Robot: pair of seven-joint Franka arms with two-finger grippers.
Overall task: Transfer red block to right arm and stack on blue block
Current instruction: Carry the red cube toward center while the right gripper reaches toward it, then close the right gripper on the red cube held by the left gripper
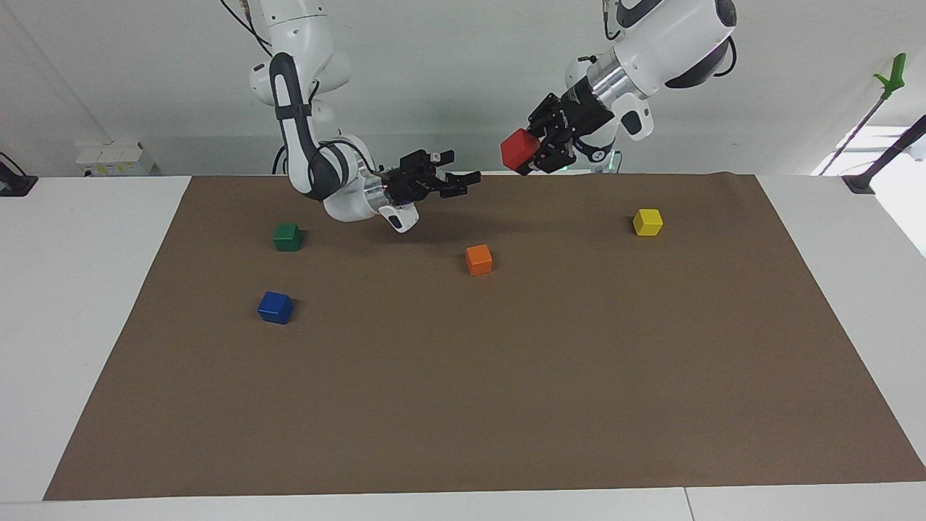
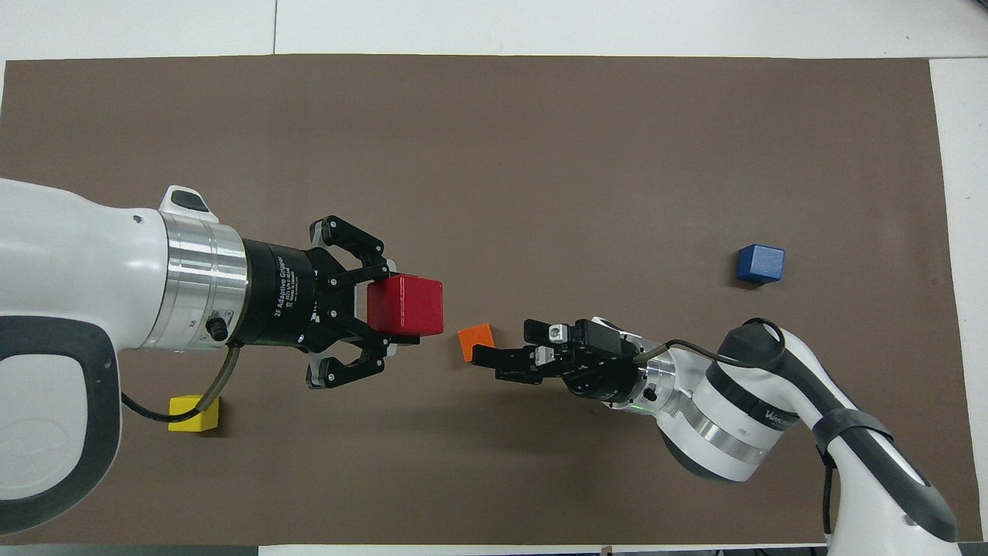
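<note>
My left gripper is shut on the red block and holds it up in the air over the brown mat, close to the robots' edge. In the overhead view the left gripper and the red block face my right gripper. My right gripper is open and empty, also raised, pointing at the red block with a gap between them. The blue block sits on the mat toward the right arm's end.
An orange block lies on the brown mat below the gap between the grippers. A dark green block sits nearer to the robots than the blue one. A yellow block sits toward the left arm's end.
</note>
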